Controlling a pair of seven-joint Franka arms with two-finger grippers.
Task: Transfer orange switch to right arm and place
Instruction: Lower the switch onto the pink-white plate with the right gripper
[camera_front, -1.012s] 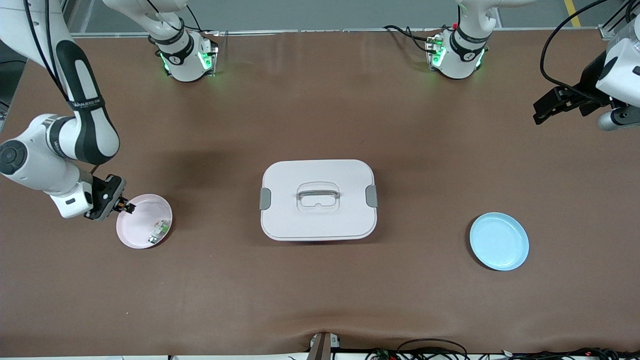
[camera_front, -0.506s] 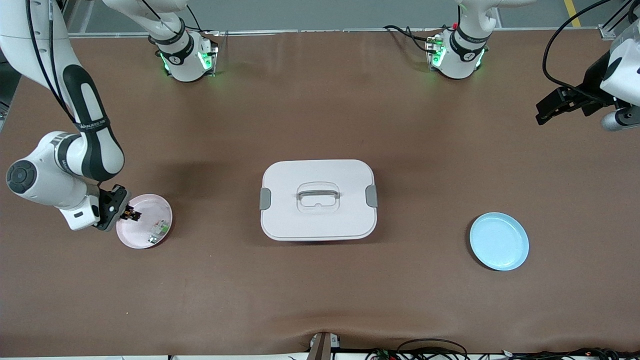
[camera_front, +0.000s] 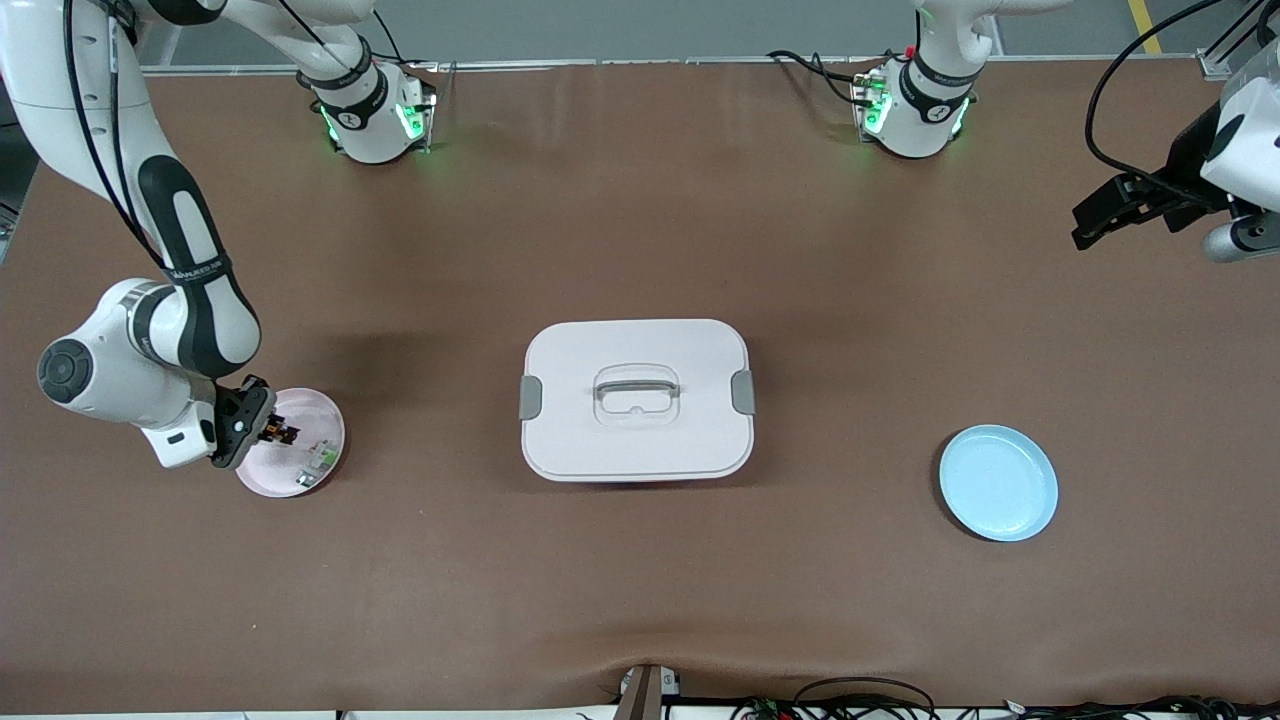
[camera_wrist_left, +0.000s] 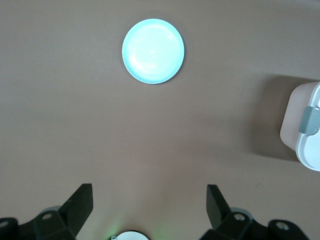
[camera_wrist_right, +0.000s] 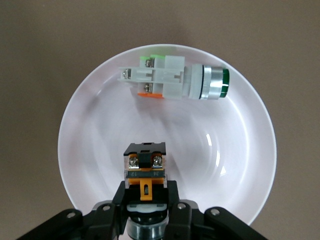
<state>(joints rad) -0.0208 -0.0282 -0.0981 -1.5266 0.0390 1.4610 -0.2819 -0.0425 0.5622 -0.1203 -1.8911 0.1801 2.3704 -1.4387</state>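
Note:
My right gripper (camera_front: 266, 428) is shut on the orange switch (camera_front: 283, 433), a small black block with an orange middle, and holds it low over the pink plate (camera_front: 331, 425) toward the right arm's end of the table. In the right wrist view the switch (camera_wrist_right: 145, 169) sits between the black fingers of my right gripper (camera_wrist_right: 145, 194) over the plate (camera_wrist_right: 230, 150). I cannot tell whether the switch touches the plate. My left gripper (camera_front: 1082, 226) is open and empty, up in the air over the left arm's end of the table; it also shows in the left wrist view (camera_wrist_left: 148, 196).
A white-and-green part (camera_front: 318, 459) lies in the pink plate beside the switch, also in the right wrist view (camera_wrist_right: 170, 82). A white lidded box (camera_front: 637, 400) stands mid-table. A blue plate (camera_front: 998, 483) lies toward the left arm's end, also in the left wrist view (camera_wrist_left: 153, 51).
My right gripper has moved with the orange switch from the pink plate's edge to farther over the plate. My left gripper shifted slightly, then stayed still.

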